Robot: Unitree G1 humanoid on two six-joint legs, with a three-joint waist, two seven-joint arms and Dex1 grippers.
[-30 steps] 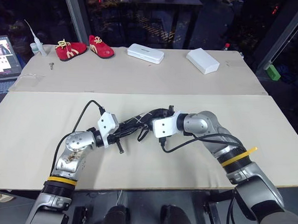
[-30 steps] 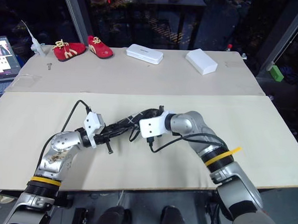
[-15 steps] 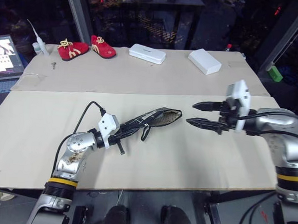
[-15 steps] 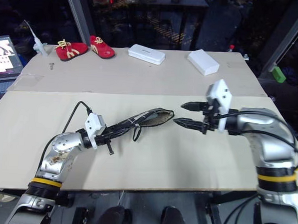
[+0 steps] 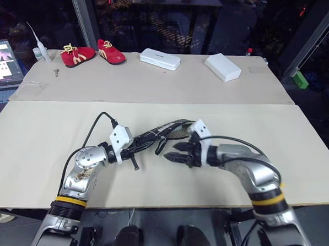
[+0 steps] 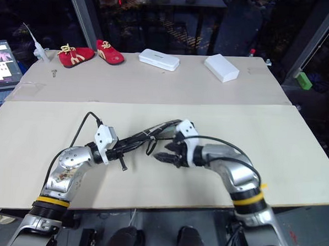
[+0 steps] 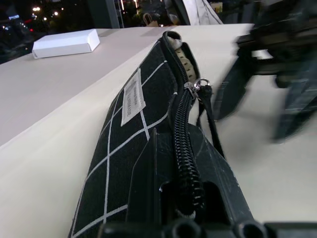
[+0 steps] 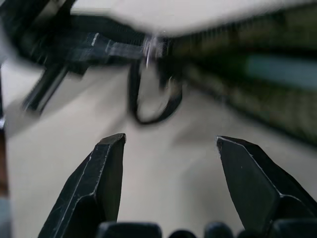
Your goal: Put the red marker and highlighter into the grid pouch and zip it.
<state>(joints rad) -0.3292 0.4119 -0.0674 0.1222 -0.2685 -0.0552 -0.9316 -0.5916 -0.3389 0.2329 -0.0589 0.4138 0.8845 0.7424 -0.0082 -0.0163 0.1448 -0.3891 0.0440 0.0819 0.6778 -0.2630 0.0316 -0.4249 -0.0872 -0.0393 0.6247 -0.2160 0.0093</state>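
While the left gripper [image 5: 131, 150] stays clamped tight on the near end of the flat black fabric grid pouch with thin white lines [image 5: 158, 135], the pouch is held out level just above the pale table [image 5: 54, 128], mouth pointing away from the arm. Judgement: held so to keep the zipper line taut for the other hand. In the left wrist view the zipper slider [image 7: 197, 85] sits partway along; the far stretch of the mouth gapes, pale lining visible. The black wrist loop [image 5: 160, 147] hangs from it. I cannot see the red marker or highlighter; presumably they are inside.

The right gripper [image 5: 177, 152] has its fingers spread wide and empty, tips just beside the loop.

Change: half a second back it hung well off to the right of the pouch's open end; now it has swung in close beside the zipper. Pouch and left arm unchanged.
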